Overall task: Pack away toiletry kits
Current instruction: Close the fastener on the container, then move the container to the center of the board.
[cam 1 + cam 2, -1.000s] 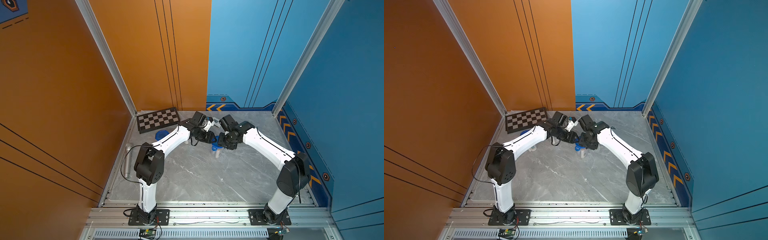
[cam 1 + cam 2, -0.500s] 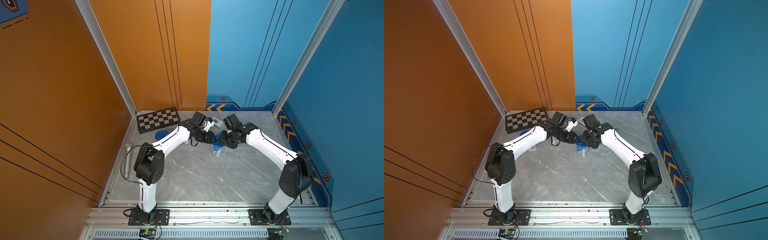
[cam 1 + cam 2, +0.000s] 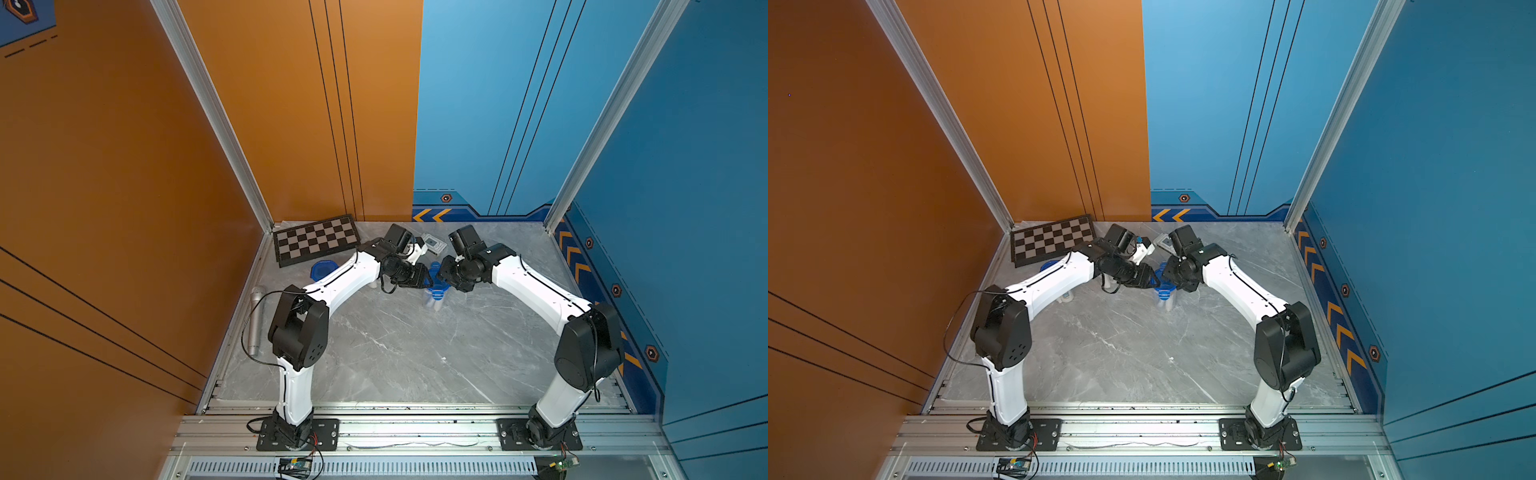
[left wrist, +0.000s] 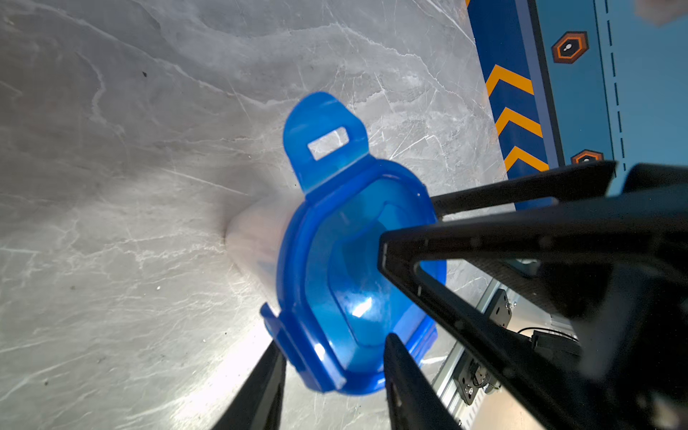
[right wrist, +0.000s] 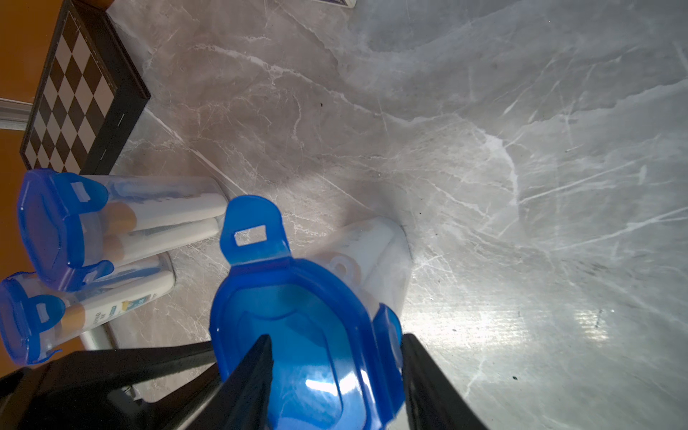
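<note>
A clear cup [image 3: 434, 302] with a blue lid [image 4: 346, 260] stands mid-table, and both grippers meet over it. One lid tab [image 4: 324, 137] sticks up unclipped; it also shows in the right wrist view [image 5: 253, 231]. My left gripper [image 4: 333, 342] is partly open across the lid's rim, one finger outside a folded-down tab and the other on the lid's top. On the opposite side my right gripper [image 5: 335, 337] is open and straddles the rim beside another folded-down tab [image 5: 387, 327]. Two more lidded cups [image 5: 111, 223] [image 5: 93, 305] hold white tubes and gold-capped bottles.
A chessboard [image 3: 316, 241] lies at the back left, and a flat white box [image 3: 432, 243] sits behind the grippers. Along the left edge lies a grey microphone [image 3: 255, 320]. One blue-lidded cup [image 3: 322, 270] is partly hidden by the left arm.
The right gripper's jaws have spread wider around the lid and its wrist has shifted slightly. The left gripper has stayed put, and the cup has turned a little.
</note>
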